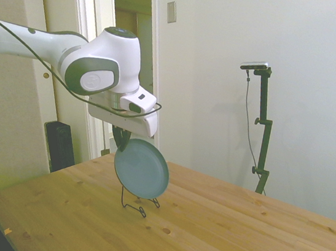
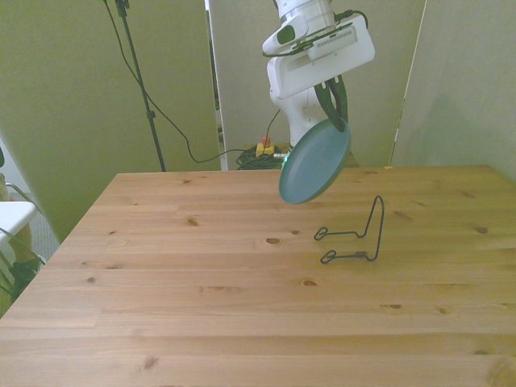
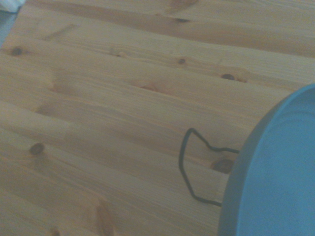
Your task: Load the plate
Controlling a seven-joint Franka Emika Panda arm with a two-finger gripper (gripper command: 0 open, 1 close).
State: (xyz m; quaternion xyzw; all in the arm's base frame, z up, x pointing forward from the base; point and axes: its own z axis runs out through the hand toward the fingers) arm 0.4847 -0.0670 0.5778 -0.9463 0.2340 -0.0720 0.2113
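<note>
The teal-green plate (image 1: 142, 168) (image 2: 316, 163) hangs tilted on edge in the air above the wooden table (image 2: 201, 282), held at its upper rim. My gripper (image 1: 120, 138) (image 2: 334, 113) is shut on that rim. A black wire plate stand (image 1: 136, 205) (image 2: 359, 238) sits on the table, below the plate and toward the front view's right, with nothing in it. The wrist view shows the plate's edge (image 3: 275, 172) over part of the stand's wire feet (image 3: 189, 167).
A black speaker (image 1: 59, 145) stands on the floor beyond the table's far corner, by a doorway. Cables and a plug (image 2: 262, 151) lie on the floor behind the table. A white object (image 2: 12, 214) sits off the table at the front view's left.
</note>
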